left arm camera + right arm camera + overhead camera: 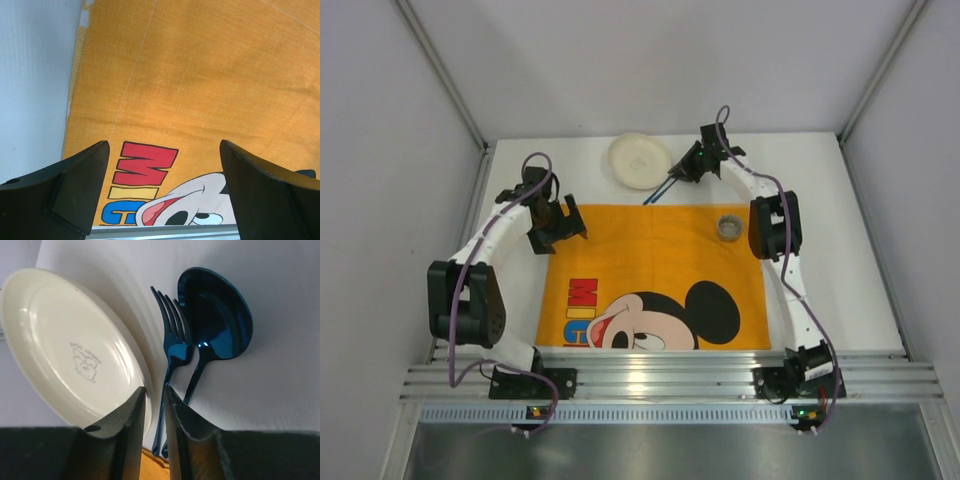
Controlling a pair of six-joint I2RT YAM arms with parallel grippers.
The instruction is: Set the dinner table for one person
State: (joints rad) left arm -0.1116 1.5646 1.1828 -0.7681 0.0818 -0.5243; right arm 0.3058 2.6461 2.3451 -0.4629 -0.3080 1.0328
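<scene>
The white dinner table (840,250) carries an orange cartoon-mouse placemat (650,250). A cream plate (640,160) lies on the table beyond the mat. A blue fork (172,335) and blue spoon (215,320) lie side by side just right of the plate (75,350), also seen in the top view (660,190). My right gripper (155,389) hovers over the fork handle beside the plate rim, its jaws almost together with a slim gap and nothing clamped. My left gripper (165,150) is wide open and empty above the mat's left part (200,75).
A small grey cup (729,227) stands on the mat's far right part, next to the right arm's elbow. An aluminium rail (670,375) runs along the near edge. White walls close in the table on both sides.
</scene>
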